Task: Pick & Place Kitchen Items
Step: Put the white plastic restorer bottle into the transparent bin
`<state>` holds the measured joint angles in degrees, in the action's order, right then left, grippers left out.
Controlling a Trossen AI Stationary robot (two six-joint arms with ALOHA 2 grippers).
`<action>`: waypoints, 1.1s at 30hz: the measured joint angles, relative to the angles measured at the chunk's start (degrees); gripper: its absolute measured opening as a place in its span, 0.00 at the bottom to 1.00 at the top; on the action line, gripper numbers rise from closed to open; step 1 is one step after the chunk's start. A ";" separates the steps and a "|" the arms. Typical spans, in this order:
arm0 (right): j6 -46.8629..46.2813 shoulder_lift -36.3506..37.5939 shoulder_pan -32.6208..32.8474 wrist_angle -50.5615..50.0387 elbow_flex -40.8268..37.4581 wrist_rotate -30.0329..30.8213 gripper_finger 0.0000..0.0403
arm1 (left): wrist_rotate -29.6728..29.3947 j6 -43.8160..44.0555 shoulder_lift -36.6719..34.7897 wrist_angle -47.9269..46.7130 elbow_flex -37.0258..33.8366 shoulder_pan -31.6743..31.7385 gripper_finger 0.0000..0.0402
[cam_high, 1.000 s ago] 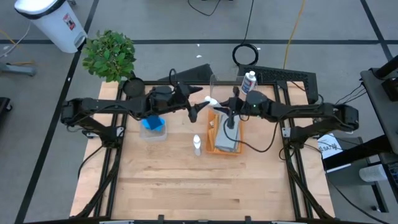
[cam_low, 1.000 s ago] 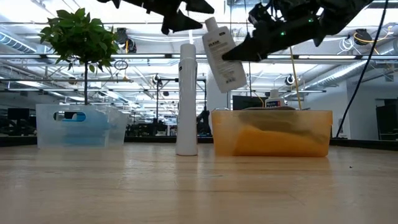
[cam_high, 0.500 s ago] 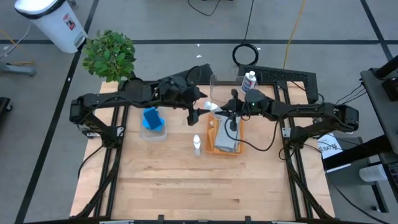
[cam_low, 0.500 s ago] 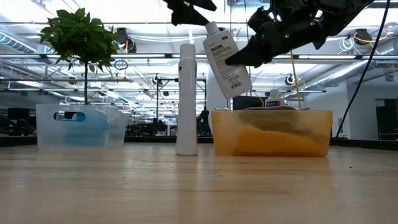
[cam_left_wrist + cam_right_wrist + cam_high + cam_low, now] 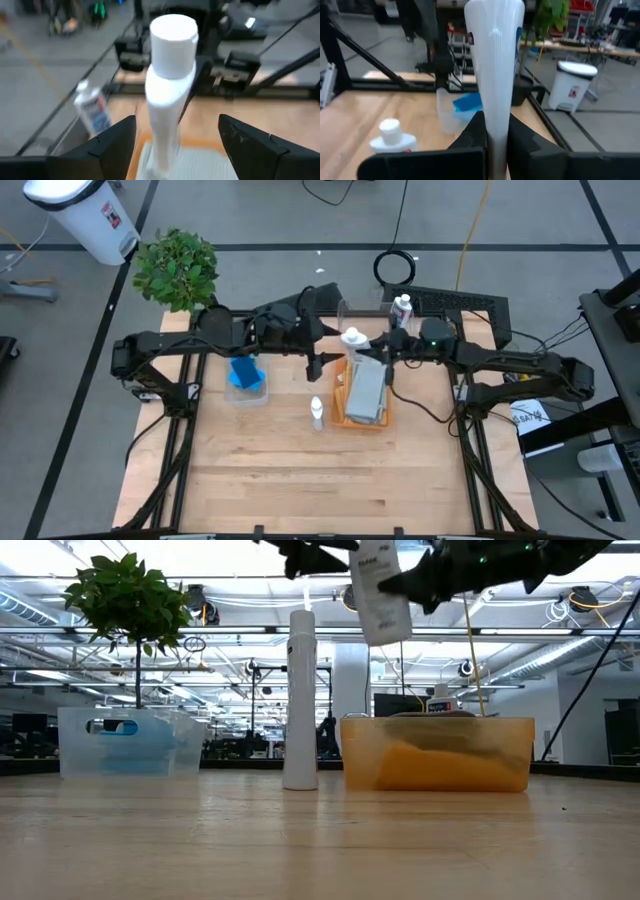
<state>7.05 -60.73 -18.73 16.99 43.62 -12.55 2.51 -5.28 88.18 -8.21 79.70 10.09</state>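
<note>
right gripper [image 5: 372, 358] pinching the white bottle [image 5: 352, 340] by its middle, frame center, above the orange tray [image 5: 345, 416] | left gripper [image 5: 318, 362] spread wide around its cap | yank early and you'll tip it

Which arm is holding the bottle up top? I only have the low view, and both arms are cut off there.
Observer: The right gripper. In its wrist view the fingers are shut on the white bottle.
Operator: And the left one?
Observer: The left gripper is open. Its wrist view shows a finger on each side of the bottle, with gaps, so it has no grip.
Operator: What is in the tray underneath?
Observer: From above, the orange tray holds a folded grey cloth, and the bottle hangs roughly over the tray's far end.
</note>
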 joint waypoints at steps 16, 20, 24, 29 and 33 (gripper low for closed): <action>-1.90 -1.94 3.22 7.50 0.00 -2.81 0.03 | 7.30 -0.85 0.61 32.73 -15.36 0.13 0.69; -1.90 -3.72 3.64 9.93 0.00 -2.90 0.03 | 7.58 -0.61 0.74 32.08 -15.38 0.13 0.69; -1.90 -3.61 3.60 10.32 0.00 -2.83 0.04 | 7.53 -0.32 0.72 32.13 -15.38 0.13 0.66; -1.90 -3.65 3.60 10.17 0.00 -2.81 0.07 | 7.56 -0.22 0.72 32.07 -15.38 0.11 0.48; -1.99 -3.65 3.60 9.58 0.00 -2.79 0.09 | 7.50 0.59 0.72 32.08 -15.38 0.11 0.29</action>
<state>5.06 -64.38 -15.14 26.57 43.62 -15.34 10.01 -4.69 88.90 23.88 64.31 10.20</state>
